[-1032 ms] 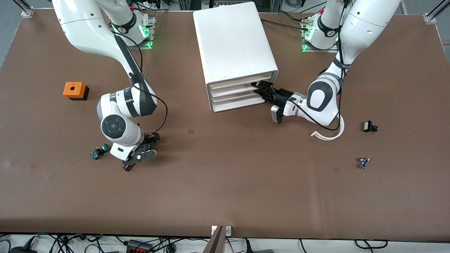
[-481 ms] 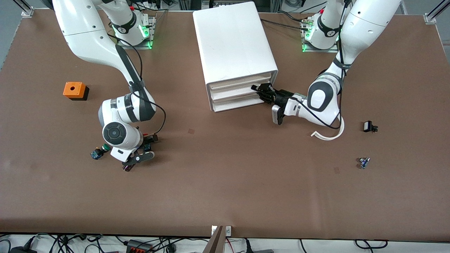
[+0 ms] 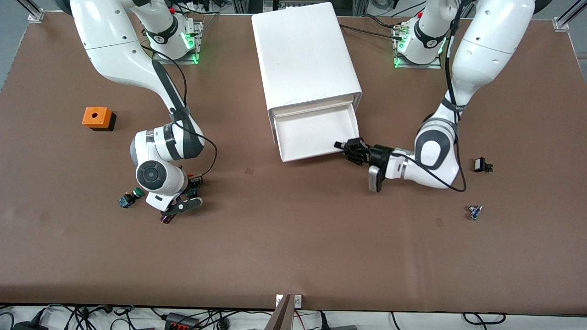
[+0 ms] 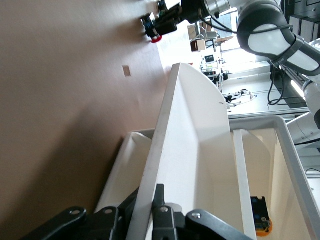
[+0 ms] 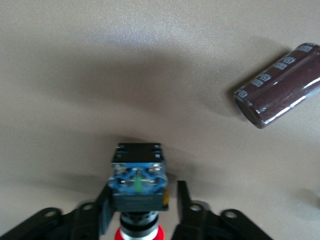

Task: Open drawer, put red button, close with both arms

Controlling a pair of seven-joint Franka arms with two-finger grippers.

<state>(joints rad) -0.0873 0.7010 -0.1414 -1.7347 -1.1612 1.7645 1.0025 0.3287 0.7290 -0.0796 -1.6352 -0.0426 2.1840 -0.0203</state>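
Inside, the open drawer (image 3: pixel 316 130) looks bare, left tool (image 3: pixel 343 147) clamped on its front, right tool (image 5: pixel 140 210) closing on red button (image 5: pixel 138 184).

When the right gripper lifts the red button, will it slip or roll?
Probably it will not slip: the right gripper is closing on the red button across its flat, boxy body. It looks small and light. Set down on its round cap, it might roll.

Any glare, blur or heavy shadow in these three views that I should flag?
Front view: even light, sharp, soft shadows under both arms. Left wrist view: windows in the background blow out to white, while the drawer front stays readable. Right wrist view: slightly soft; a broad dark shadow lies on the table around the red button, and a highlight streaks the brown cylinder.
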